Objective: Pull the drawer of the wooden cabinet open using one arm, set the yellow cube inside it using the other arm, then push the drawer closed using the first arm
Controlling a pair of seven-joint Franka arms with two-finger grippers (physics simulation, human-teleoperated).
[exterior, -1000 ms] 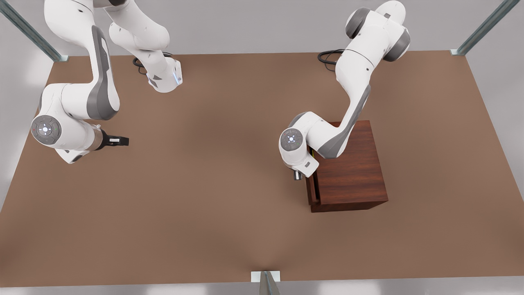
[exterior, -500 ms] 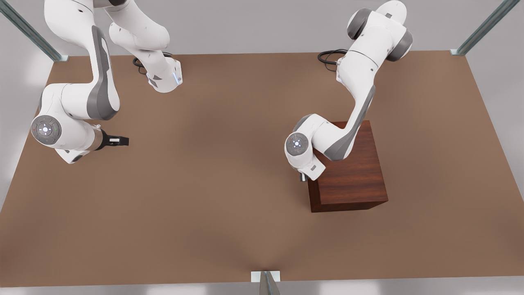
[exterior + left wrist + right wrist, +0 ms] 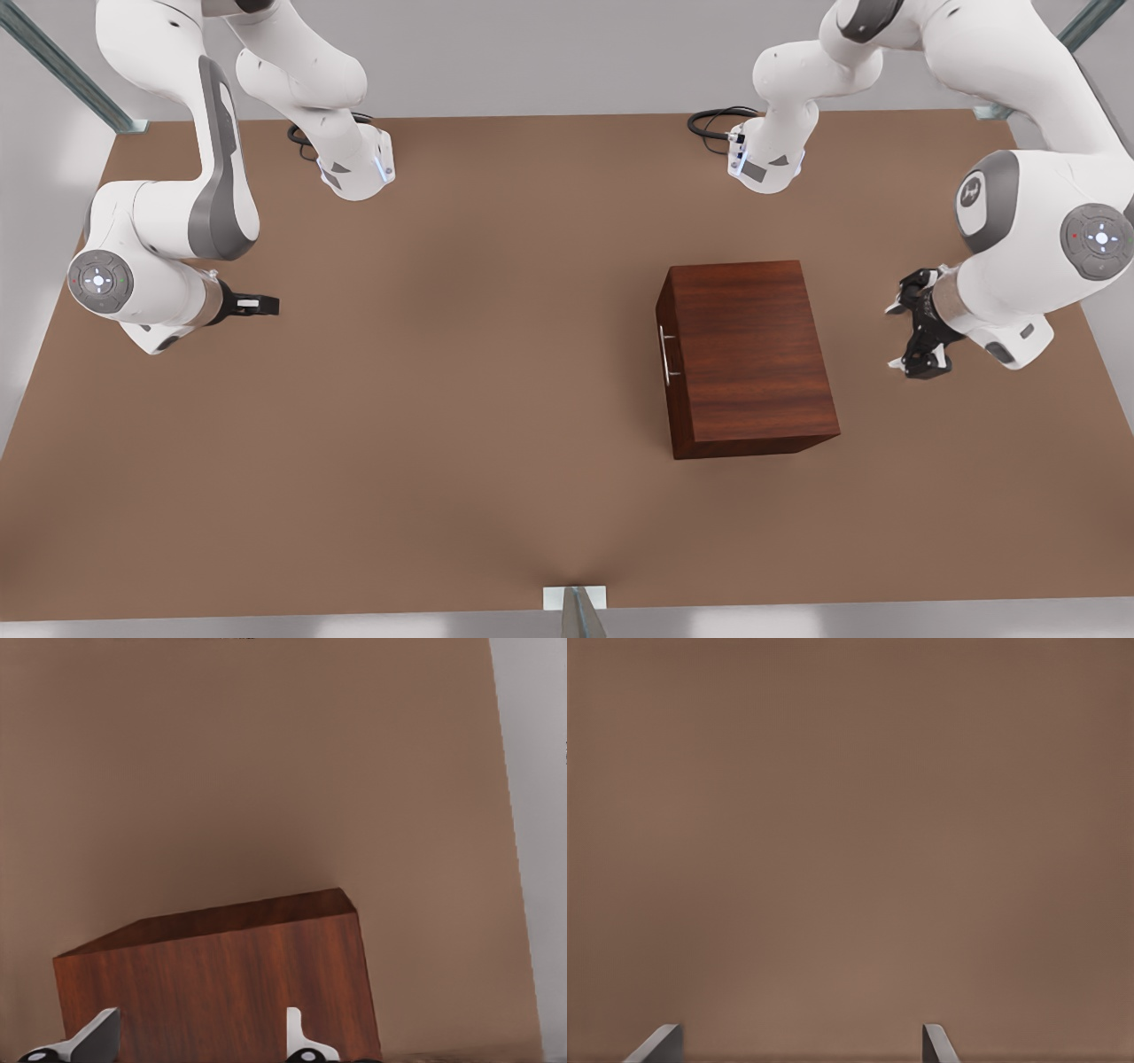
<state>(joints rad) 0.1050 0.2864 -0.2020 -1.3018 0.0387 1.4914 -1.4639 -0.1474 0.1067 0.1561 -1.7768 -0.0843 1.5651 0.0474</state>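
Cabinet (image 3: 749, 354) handle (image 3: 664, 353) faces the front view's left; both grippers' jaws gape, empty.

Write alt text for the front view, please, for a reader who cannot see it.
A closed wooden cabinet with a silver handle stands on a brown table. The left claw, open, hangs beside it on the front view's right; the right claw waits far off on the front view's left.
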